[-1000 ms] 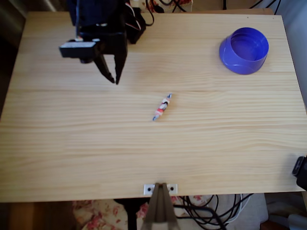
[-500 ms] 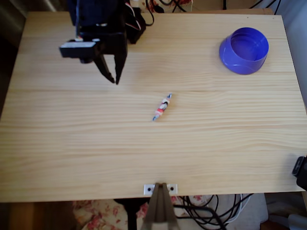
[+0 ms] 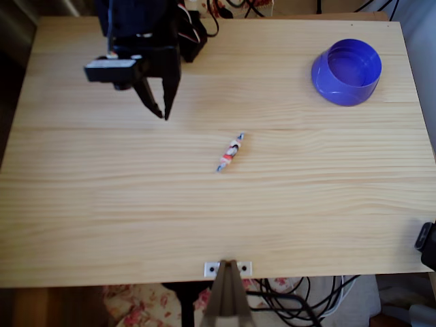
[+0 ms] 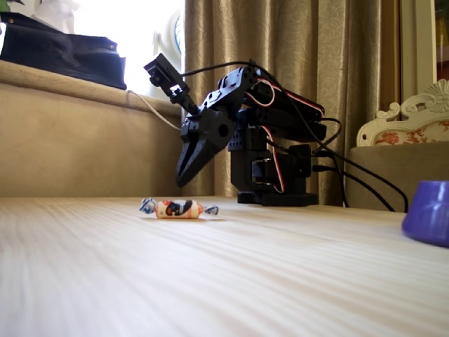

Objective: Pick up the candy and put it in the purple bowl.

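The candy (image 3: pixel 231 151), a slim white wrapper with red and dark marks and twisted ends, lies flat near the middle of the wooden table (image 3: pixel 204 225); the fixed view shows the candy (image 4: pixel 178 208) resting on the wood. The purple bowl (image 3: pixel 346 71) stands upright at the far right corner, and its edge shows at the right of the fixed view (image 4: pixel 429 221). My black gripper (image 3: pixel 164 114) hovers above the table at the back left, up and left of the candy, fingers together and holding nothing. In the fixed view the gripper (image 4: pixel 182 180) points down, clear of the candy.
The arm's base and its cables (image 3: pixel 197 27) sit at the table's back edge. A white bracket (image 3: pixel 228 268) is fixed at the front edge, and a dark object (image 3: pixel 427 244) sticks in at the right edge. A curtain (image 4: pixel 280 42) hangs behind the arm.
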